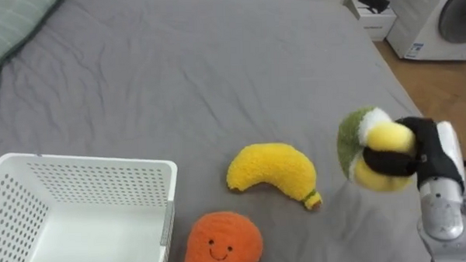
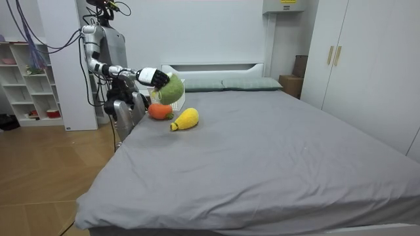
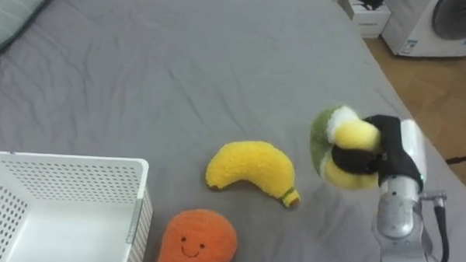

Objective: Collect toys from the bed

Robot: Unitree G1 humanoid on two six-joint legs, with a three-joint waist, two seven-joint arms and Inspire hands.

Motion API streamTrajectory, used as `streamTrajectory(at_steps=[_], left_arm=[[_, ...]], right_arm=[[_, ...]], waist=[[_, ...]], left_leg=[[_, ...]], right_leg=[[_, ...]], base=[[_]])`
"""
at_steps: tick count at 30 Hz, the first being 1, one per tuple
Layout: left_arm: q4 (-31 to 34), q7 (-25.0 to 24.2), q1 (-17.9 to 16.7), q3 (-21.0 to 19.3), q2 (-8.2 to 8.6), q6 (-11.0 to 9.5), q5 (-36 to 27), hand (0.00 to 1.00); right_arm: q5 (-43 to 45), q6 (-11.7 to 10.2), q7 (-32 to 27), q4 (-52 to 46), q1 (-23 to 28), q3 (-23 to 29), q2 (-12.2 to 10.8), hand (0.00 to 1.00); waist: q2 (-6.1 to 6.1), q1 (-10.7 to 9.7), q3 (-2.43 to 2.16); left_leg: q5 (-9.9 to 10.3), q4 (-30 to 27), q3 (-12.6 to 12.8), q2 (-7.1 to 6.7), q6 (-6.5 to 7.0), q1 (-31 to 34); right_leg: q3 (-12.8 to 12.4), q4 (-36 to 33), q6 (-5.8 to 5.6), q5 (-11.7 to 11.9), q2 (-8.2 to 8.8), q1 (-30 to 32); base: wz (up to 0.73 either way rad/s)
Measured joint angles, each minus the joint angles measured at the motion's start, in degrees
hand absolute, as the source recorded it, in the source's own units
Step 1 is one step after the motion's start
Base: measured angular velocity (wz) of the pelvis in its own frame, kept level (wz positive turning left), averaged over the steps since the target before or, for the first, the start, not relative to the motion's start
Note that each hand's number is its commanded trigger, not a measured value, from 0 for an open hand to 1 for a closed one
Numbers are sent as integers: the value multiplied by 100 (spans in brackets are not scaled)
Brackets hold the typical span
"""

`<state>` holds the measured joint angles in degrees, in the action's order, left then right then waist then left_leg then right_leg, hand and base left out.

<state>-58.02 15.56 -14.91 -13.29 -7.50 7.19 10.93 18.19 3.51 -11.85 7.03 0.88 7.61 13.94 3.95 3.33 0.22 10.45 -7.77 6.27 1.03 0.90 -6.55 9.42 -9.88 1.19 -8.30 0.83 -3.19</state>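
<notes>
My right hand (image 1: pixel 422 162) is shut on a green and yellow plush toy (image 1: pixel 356 144) and holds it in the air above the grey bed (image 1: pixel 215 77), to the right of the other toys. A yellow plush banana (image 1: pixel 270 172) lies on the sheet in front of me. Just nearer to me lies an orange plush with a smiling face (image 1: pixel 221 242). A white perforated basket (image 1: pixel 86 164) stands on the bed at the lower left, with nothing visible inside. In the room view I stand at the bed's side with the right arm stretched out and the held toy (image 2: pixel 172 90) over the two lying toys.
A striped pillow (image 1: pixel 12 26) lies at the bed's far left corner. Past the bed's right edge are wooden floor, a small white cabinet (image 1: pixel 374 19) and a white appliance (image 1: pixel 447 22). A wide bare stretch of grey sheet lies beyond the toys.
</notes>
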Motion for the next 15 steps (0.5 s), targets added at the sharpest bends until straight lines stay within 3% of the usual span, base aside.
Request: streamTrajectory(at_steps=[5,9,15], left_arm=[[-16,0,15,31,3,-1,-2,0],[-20,3,41,131,4,-1,-8,0],[-12,5,180,301,8,-22,-8,0]], right_arm=[[-213,17,274,-793,-4,-85,-3,100],[-303,30,514,-968,-368,-410,-5,100],[-304,117,786,-1000,-901,-935,-12,100]], waist=[[-28,5,17],[-15,77,11],[4,365,5]], left_leg=[[-1,9,5,1,-1,25],[-4,-2,14,3,-1,107],[-8,-9,-46,-1,-3,148]], right_leg=[[-2,-16,1,0,-1,27],[-1,-70,5,-2,5,102],[105,-63,7,-3,21,115]], base=[[0],[-1],[4]])
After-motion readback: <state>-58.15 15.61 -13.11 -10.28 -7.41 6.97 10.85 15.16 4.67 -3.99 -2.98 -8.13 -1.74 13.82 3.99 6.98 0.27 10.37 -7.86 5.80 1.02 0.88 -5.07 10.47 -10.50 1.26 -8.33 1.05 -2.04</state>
